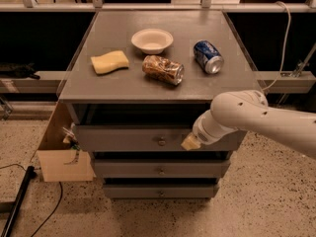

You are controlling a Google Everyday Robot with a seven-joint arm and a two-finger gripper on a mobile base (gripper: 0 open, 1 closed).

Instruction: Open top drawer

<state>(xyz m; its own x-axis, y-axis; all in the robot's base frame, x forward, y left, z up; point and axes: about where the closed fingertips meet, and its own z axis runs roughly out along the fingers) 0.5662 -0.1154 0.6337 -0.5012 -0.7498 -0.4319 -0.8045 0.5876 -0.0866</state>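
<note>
The top drawer (123, 138) is the wide grey front just under the cabinet top, with a small round metal knob (161, 141) at its centre. A dark gap shows between its upper edge and the countertop. My gripper (190, 142), on the end of the white arm (237, 116) that comes in from the right, is at the drawer front just right of the knob, at the same height. Its tan tip lies against or very near the front, and I cannot tell which.
Two more grey drawer fronts, the middle (161, 171) and the bottom (160, 192), lie below. On the countertop (98, 90) are a white bowl (152, 40), a yellow sponge (109, 62), a crushed brown can (163, 69) and a blue can (208, 56). A tan box (61, 154) stands at the cabinet's left.
</note>
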